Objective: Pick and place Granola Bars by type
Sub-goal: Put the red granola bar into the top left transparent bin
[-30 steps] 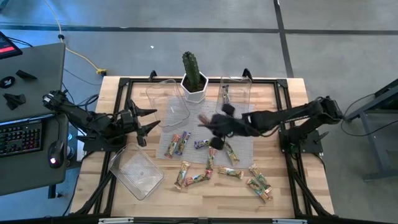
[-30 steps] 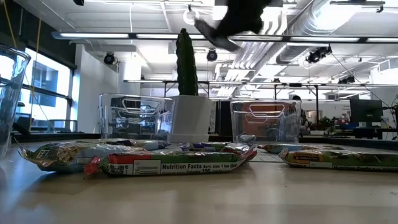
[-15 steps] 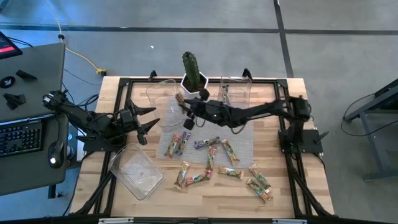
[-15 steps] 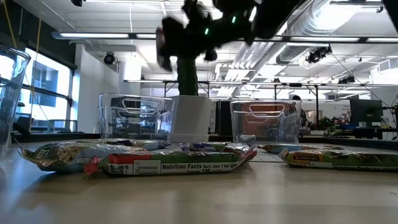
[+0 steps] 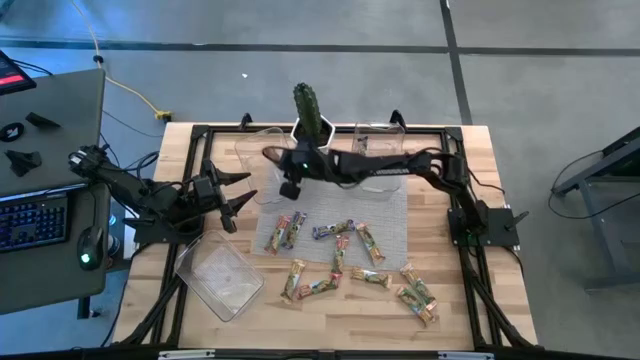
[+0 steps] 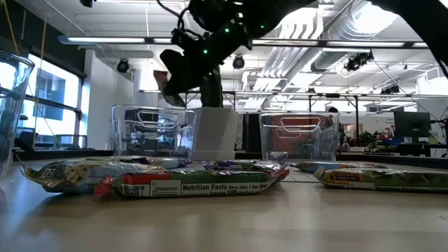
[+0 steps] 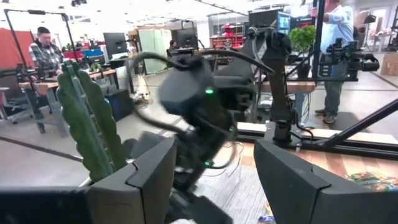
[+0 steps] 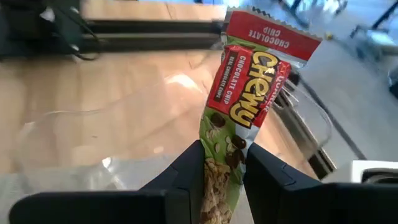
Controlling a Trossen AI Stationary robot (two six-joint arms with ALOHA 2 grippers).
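Pinching a red-and-green chocolate chip bar by its lower end, my right hand hangs over the left clear tub beside the cactus. I should centre it above the tub's opening before letting go. My left hand waits spread at the desk's left edge. About ten bars remain loose; I count three tubs.

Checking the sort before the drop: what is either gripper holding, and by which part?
Right gripper pinches a red Chewy bar by its lower end; left gripper holds nothing.
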